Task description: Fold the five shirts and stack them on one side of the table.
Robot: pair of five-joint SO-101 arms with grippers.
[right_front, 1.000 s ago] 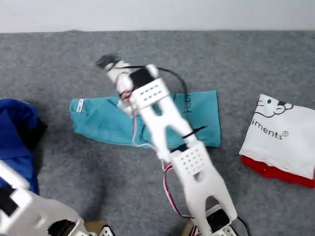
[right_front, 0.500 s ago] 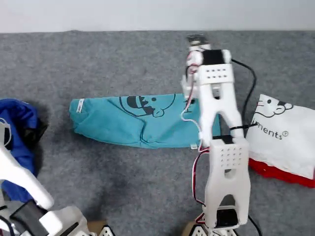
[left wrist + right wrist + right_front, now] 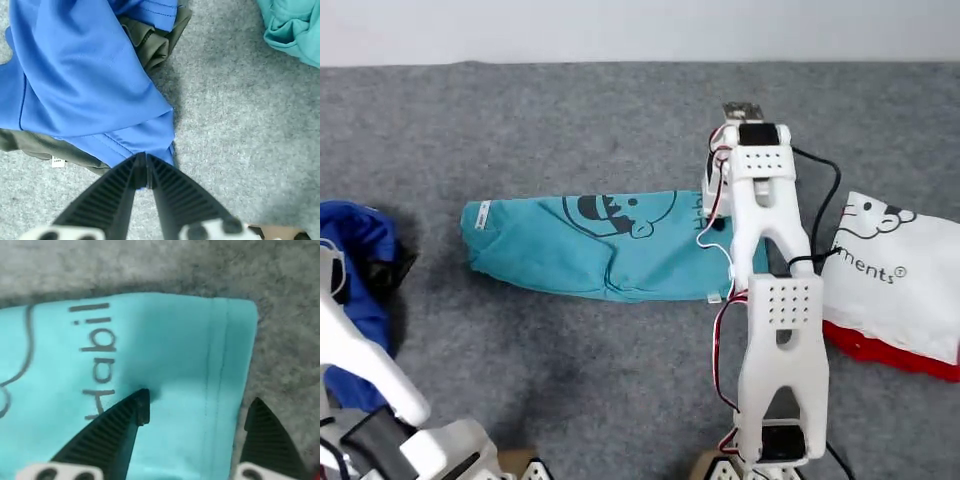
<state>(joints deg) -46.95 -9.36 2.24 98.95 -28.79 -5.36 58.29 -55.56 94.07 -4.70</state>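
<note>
A teal shirt (image 3: 600,245) lies folded into a long strip across the middle of the table. My right arm (image 3: 760,170) stands over its right end. There my right gripper (image 3: 200,410) is open, one fingertip (image 3: 140,407) on the cloth beside the print and the other near the hemmed edge of the teal shirt (image 3: 165,350). At the left lies a crumpled blue shirt (image 3: 350,260) with an olive shirt (image 3: 160,42) under it. My left gripper (image 3: 142,160) is shut and empty above the blue shirt's (image 3: 85,85) hem.
A folded white shirt (image 3: 895,275) rests on a red shirt (image 3: 880,350) at the table's right side. The grey table (image 3: 570,120) is bare behind the teal shirt. My left arm (image 3: 360,360) occupies the near left corner.
My right arm has swung from the teal shirt's left part to its right end, uncovering the print. My left arm shifted in the near left corner.
</note>
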